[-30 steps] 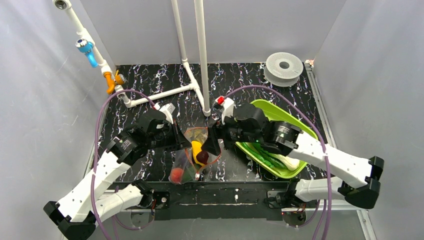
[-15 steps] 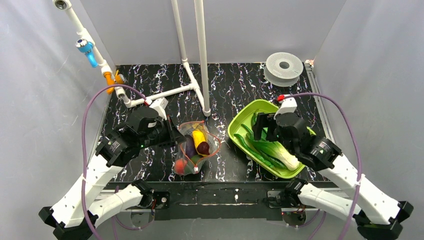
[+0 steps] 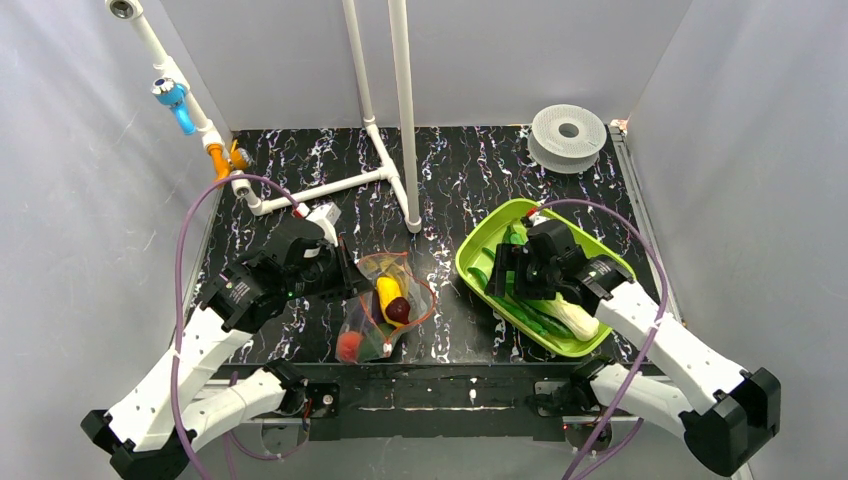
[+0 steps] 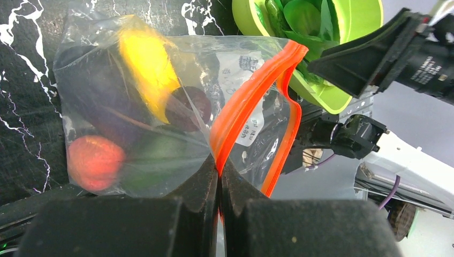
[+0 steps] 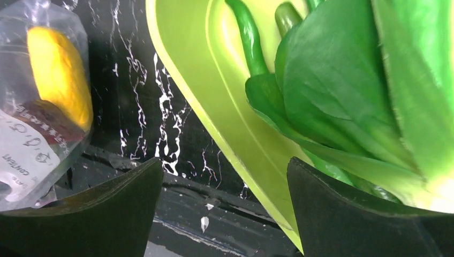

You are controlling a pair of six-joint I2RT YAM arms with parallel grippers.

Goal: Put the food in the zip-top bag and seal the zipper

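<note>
A white label [image 4: 247,126] on the zip-top bag [image 4: 160,107] carries small print — too blurred to read.

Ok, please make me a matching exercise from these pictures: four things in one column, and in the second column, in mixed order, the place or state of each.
Column one
1. zipper
2. tomato
3. leafy vegetable
4. right gripper

Column two
A. lies in the tray
B. open, holding nothing
C. pinched by the left gripper
D. inside the bag

Pairs: 1-C, 2-D, 3-A, 4-B.
</note>
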